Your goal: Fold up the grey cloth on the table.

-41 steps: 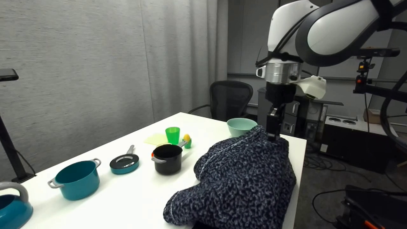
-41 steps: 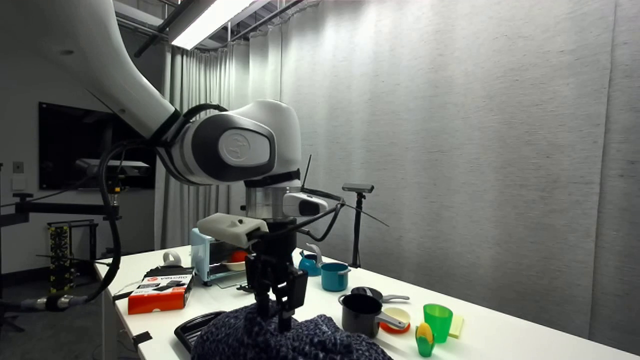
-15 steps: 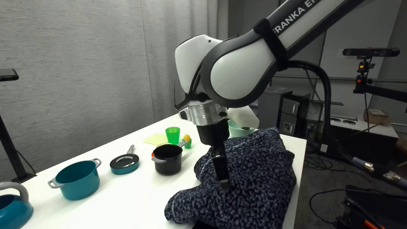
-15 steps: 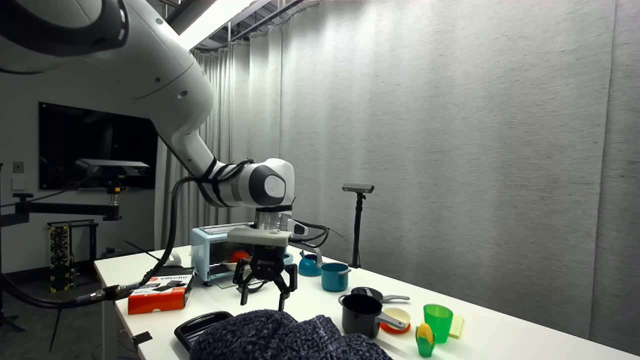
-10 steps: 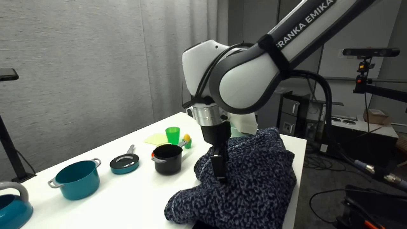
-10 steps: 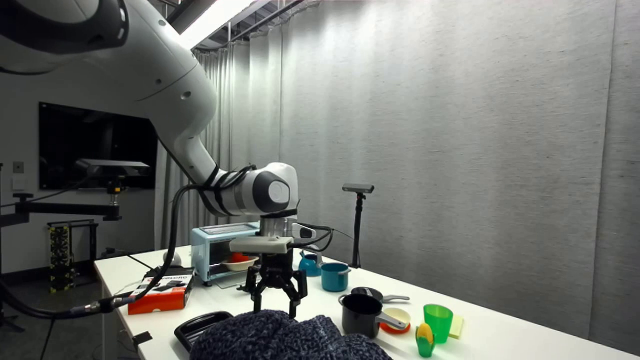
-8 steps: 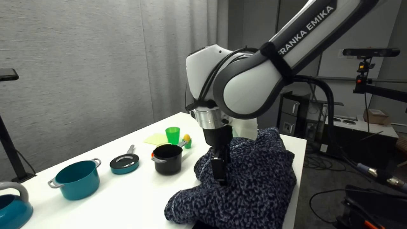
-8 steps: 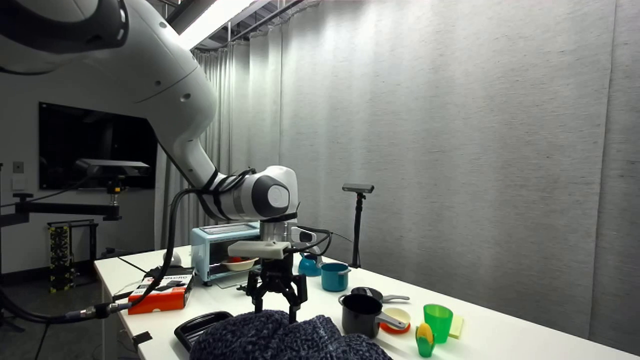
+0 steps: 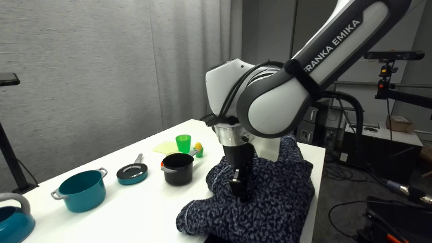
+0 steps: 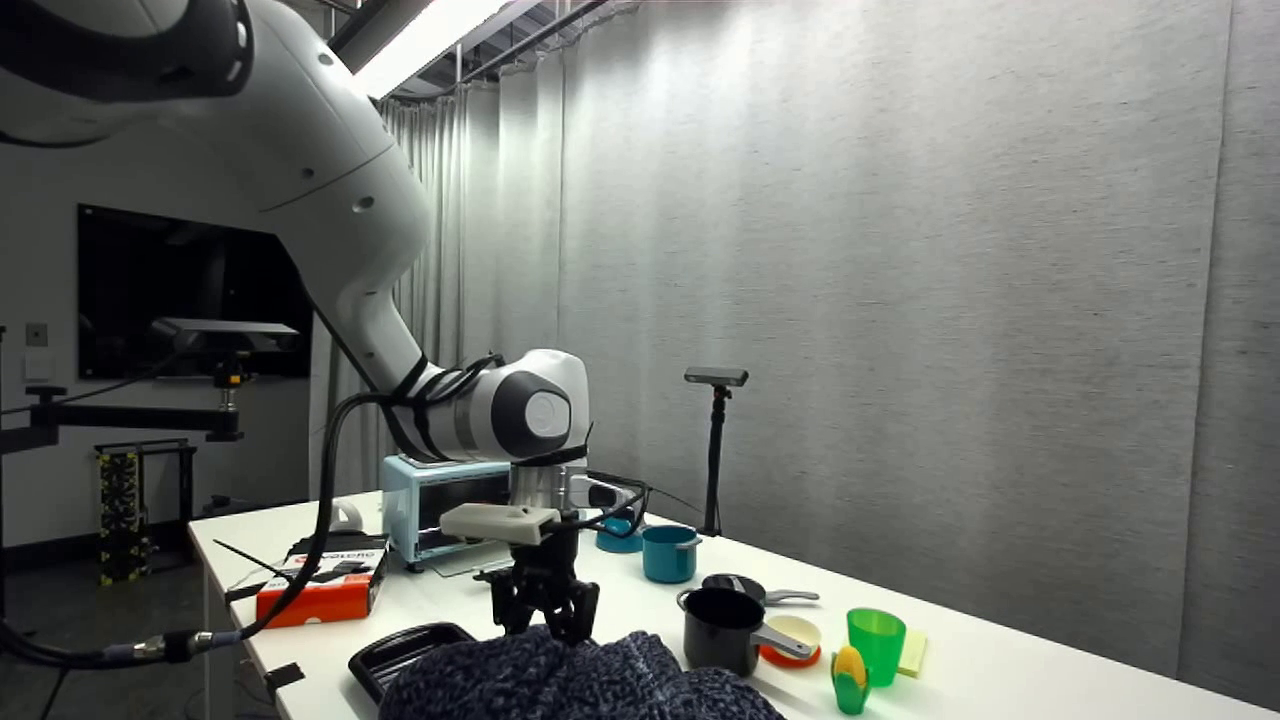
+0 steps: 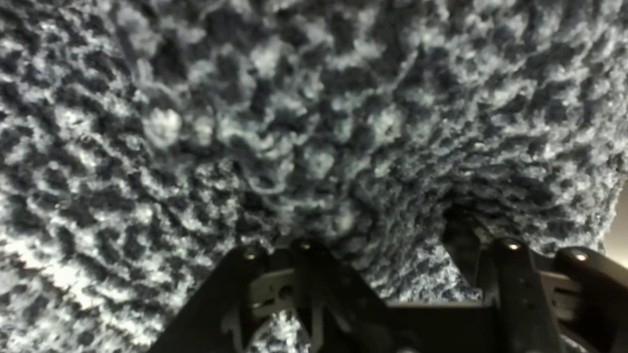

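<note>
In an exterior view, strip light blown out at upper left, curtain brightest near its top, left background dim. Wrist view: grey cloth soft-focused, glare at lower left, deep shadow lower right.

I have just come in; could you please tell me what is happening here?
A robot holds its tool down at the cloth, probably to fold it. The cloth lies bunched on the table, not yet neatly folded. The contact is partly hidden, so I cannot tell whether the tool grips. A black pot stands nearby.

Open lane between cloth and teal pot
</note>
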Available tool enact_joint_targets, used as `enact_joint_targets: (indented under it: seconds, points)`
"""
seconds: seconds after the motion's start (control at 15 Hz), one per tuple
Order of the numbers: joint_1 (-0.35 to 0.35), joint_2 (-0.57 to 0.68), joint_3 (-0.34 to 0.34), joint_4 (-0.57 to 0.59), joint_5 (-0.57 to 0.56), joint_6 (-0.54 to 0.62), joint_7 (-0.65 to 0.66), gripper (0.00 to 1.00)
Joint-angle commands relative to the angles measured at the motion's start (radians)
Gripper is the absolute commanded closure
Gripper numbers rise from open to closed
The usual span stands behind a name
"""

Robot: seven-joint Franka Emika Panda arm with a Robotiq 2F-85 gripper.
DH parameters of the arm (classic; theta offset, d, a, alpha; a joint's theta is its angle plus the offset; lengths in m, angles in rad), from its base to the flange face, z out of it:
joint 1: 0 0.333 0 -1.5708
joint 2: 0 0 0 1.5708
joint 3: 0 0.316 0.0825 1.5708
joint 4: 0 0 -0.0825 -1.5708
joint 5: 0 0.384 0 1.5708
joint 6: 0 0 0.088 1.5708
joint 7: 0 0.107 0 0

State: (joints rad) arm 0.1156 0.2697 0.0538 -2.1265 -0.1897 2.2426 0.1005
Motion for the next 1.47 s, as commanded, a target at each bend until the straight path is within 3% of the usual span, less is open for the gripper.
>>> enact_joint_targets:
  seconds: [0.0,0.27,0.33,0.8,1.13,1.4]
  points:
    - [-0.006,-0.061,-0.013,-0.043,-0.003,0.020,0.038,0.67]
    - [-0.017,-0.130,-0.035,-0.074,-0.005,0.009,0.083,0.98]
    - [-0.022,-0.154,-0.043,-0.088,-0.009,0.004,0.098,1.00]
    - [-0.084,-0.349,-0.089,-0.207,-0.052,-0.029,0.248,0.99]
    - [-0.177,-0.456,-0.107,-0.265,-0.118,-0.045,0.409,0.99]
    - [-0.254,-0.478,-0.128,-0.279,-0.097,-0.052,0.475,0.99]
